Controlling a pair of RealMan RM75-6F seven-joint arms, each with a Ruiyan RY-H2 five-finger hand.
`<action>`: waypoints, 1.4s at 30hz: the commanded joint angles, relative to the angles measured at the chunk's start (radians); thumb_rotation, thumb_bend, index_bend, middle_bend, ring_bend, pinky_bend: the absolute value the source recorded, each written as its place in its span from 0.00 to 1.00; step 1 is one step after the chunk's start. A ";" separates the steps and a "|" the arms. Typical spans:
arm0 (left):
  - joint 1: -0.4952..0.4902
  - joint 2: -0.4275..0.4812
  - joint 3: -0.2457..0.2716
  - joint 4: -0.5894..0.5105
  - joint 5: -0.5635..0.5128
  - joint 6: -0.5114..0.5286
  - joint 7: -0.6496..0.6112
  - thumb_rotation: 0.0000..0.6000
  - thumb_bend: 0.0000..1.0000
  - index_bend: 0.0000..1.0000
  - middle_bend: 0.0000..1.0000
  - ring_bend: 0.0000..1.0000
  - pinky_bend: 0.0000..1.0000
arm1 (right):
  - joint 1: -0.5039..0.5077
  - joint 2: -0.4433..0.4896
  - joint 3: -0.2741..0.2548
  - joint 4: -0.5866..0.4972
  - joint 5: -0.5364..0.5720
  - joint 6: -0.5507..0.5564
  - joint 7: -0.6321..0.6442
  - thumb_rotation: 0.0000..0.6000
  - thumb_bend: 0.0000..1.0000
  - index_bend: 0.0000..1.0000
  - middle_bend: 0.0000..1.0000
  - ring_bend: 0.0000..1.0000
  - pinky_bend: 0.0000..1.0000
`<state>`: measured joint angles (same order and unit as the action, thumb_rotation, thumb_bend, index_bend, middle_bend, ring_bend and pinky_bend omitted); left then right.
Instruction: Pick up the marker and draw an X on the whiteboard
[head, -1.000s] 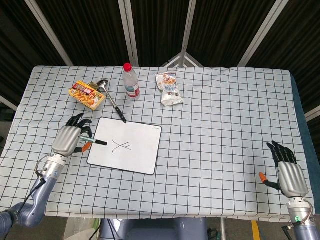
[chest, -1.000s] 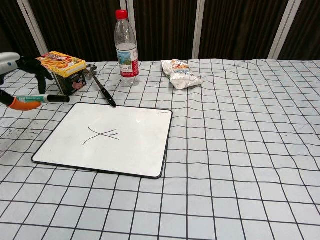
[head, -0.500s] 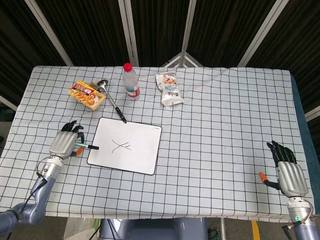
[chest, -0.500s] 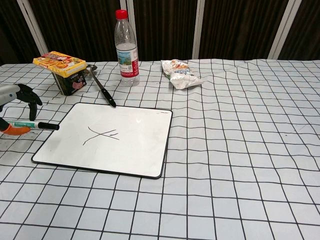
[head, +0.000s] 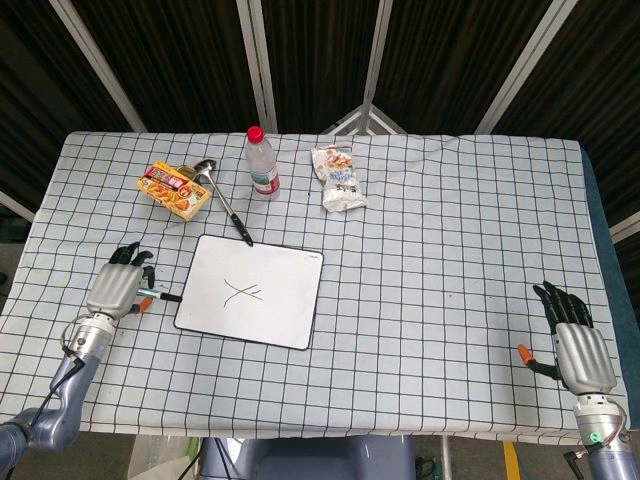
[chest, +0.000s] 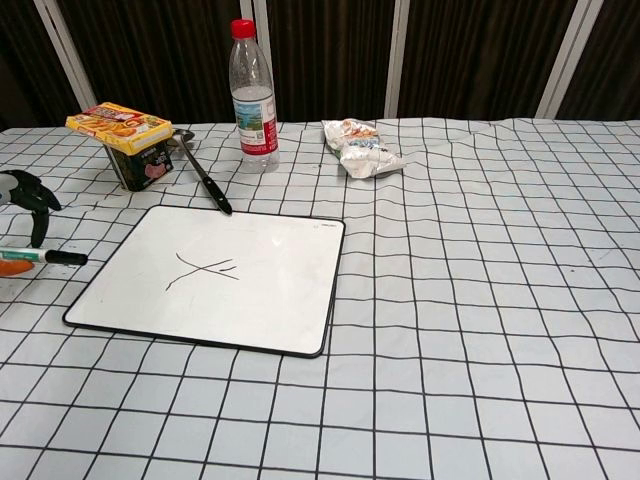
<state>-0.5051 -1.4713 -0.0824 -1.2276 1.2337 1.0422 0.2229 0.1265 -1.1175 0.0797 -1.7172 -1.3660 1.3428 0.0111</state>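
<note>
The whiteboard (head: 285, 310) lies flat on the checked table, left of centre, with a thin black X (head: 245, 291) drawn on it; the chest view shows the whiteboard (chest: 270, 290) and the X (chest: 200, 268) too. My left hand (head: 118, 287) is low over the table just left of the board, pinching the marker (head: 163, 296), whose black tip points at the board's left edge. At the chest view's left edge, part of the left hand (chest: 22, 192) shows above the marker (chest: 50, 257). My right hand (head: 580, 345) rests at the front right, fingers apart, holding nothing.
Behind the board lie a black-handled ladle (head: 225, 202), a yellow snack box (head: 177, 189), a water bottle with a red cap (head: 262, 162) and a white snack packet (head: 338, 178). The chest view shows the bottle (chest: 253, 90) and the box (chest: 125, 135) too.
My left hand has drawn back to the left and downward, carrying the marker off the board to beside its left edge. The right hand has not moved.
</note>
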 joint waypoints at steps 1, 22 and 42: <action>-0.003 0.016 0.005 0.001 0.006 -0.007 0.012 1.00 0.36 0.55 0.11 0.01 0.05 | 0.000 0.000 0.000 -0.001 0.000 0.000 -0.001 1.00 0.31 0.00 0.00 0.00 0.00; 0.119 0.178 0.006 -0.277 0.014 0.168 -0.017 1.00 0.15 0.11 0.00 0.00 0.00 | 0.000 0.000 -0.001 0.003 -0.005 0.004 -0.011 1.00 0.31 0.00 0.00 0.00 0.00; 0.393 0.394 0.126 -0.442 0.187 0.515 -0.130 1.00 0.11 0.00 0.00 0.00 0.00 | -0.005 -0.007 -0.004 0.023 -0.024 0.027 -0.034 1.00 0.31 0.00 0.00 0.00 0.00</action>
<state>-0.1167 -1.0809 0.0443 -1.6738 1.4167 1.5512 0.0989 0.1207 -1.1238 0.0758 -1.6946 -1.3912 1.3707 -0.0226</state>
